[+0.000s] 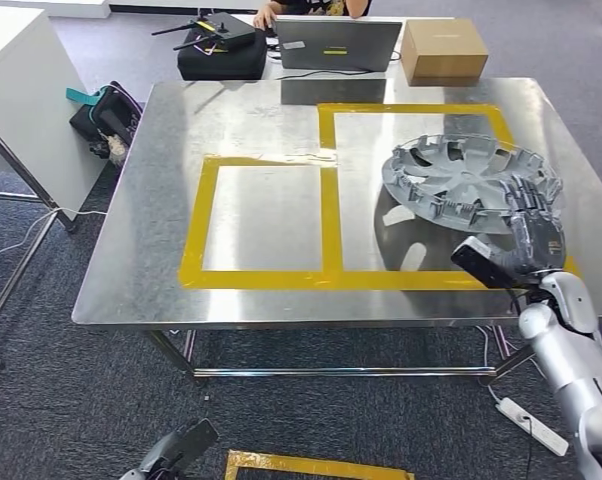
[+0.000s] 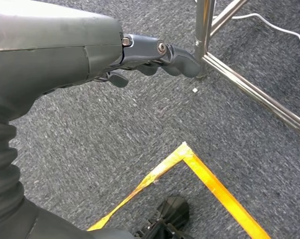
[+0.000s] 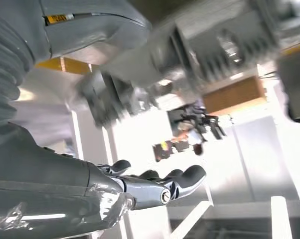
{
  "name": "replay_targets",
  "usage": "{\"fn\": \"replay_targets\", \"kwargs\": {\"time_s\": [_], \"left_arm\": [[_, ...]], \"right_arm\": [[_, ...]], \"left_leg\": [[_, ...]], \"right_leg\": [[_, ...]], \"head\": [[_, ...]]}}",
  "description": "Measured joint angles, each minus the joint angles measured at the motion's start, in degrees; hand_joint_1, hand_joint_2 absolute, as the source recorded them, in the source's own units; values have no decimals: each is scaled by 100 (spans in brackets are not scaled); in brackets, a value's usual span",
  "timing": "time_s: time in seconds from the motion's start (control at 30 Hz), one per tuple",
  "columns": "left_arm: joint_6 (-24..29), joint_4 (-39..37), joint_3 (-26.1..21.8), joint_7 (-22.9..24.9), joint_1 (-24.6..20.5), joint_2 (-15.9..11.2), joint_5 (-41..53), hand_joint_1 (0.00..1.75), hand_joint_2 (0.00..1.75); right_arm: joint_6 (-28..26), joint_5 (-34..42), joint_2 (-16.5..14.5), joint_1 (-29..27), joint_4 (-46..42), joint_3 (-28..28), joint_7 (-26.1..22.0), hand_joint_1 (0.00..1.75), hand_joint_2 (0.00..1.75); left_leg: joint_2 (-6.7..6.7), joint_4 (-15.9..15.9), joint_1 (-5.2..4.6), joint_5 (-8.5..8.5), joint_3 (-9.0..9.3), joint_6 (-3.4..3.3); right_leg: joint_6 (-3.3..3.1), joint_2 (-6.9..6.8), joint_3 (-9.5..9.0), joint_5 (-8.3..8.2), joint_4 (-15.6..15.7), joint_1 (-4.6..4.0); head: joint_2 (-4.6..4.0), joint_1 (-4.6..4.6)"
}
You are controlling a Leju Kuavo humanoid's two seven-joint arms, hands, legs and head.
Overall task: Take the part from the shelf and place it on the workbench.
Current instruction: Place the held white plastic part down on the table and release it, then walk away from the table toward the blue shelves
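Steel worktop [image 1: 132, 270] carries two yellow tape rectangles [image 1: 336, 200], and in the head view the grey wheel cover [image 1: 464, 180] hangs tilted above the right-hand rectangle, its far edge low, its shadow on the metal. The right hand [image 1: 536, 225] is beside its near rim, fingers open. A laptop [image 1: 336, 45] and a cardboard box [image 1: 443, 50] sit at the far edge.

Left wrist view: the left hand [image 2: 156, 55] hangs over grey carpet [image 2: 103, 139], fingers loosely bent and holding nothing, near a steel table leg [image 2: 203, 30].

Right wrist view: blurred; the cover's ribbed underside [image 3: 201, 50] is apart from the open hand.
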State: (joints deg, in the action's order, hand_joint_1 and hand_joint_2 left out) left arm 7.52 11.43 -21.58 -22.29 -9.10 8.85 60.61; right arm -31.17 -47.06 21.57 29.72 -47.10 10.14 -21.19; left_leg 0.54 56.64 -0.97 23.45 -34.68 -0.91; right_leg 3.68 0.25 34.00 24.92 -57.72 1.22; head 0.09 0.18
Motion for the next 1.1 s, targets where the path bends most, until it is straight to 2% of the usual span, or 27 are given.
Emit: {"fn": "replay_targets", "kwargs": {"time_s": [0.17,0.37,0.53,0.67,0.77,0.93,1.07,1.1], "left_arm": [[-16,0,14,15,1,-6,37,0,175],[-21,0,105,15,-7,-7,50,0,175],[-22,0,112,15,-13,-12,7,0,175],[-22,0,112,7,-13,-14,-40,0,0],[-14,0,104,-14,-2,-13,-190,0,0],[40,0,7,39,66,0,-514,0,0],[87,0,-90,54,106,11,-613,0,0],[105,0,-113,55,108,18,-648,0,0]], "right_arm": [[-775,-561,-200,-685,-1281,-58,-472,0,175],[-838,-848,-611,-1256,-2615,-473,-1093,0,175],[-595,-888,-623,-1314,-2964,-430,-530,0,175],[-741,-638,-603,-1352,-3066,-323,-642,0,175],[-825,-171,-735,-1626,-3503,-373,-963,0,175],[-861,585,-1192,-2696,-5091,-579,-1229,0,175],[-866,827,-1369,-3214,-5899,-733,-1335,0,0],[-866,916,-1397,-3290,-6018,-767,-1375,0,0]], "left_leg": [[4,-1,2,2,-3,2],[4,-1,2,1,-3,3],[2,0,0,-1,-3,1],[2,0,-1,-4,-3,-2],[7,0,1,-4,-3,-3],[11,-1,7,14,-3,11],[8,-1,9,26,-1,24],[7,-1,9,26,0,25]], "right_leg": [[-2,-4,3,4,0,-1],[-5,-3,3,5,1,-1],[-2,1,0,1,6,0],[-2,-1,-1,-4,8,1],[-3,-9,-2,-1,8,-1],[-16,-10,-1,19,8,-6],[-18,6,1,25,8,-8],[-18,7,2,25,9,-8]], "head": [[0,-1],[0,0],[0,1],[0,0],[0,1],[0,-1],[0,0],[0,0]]}}
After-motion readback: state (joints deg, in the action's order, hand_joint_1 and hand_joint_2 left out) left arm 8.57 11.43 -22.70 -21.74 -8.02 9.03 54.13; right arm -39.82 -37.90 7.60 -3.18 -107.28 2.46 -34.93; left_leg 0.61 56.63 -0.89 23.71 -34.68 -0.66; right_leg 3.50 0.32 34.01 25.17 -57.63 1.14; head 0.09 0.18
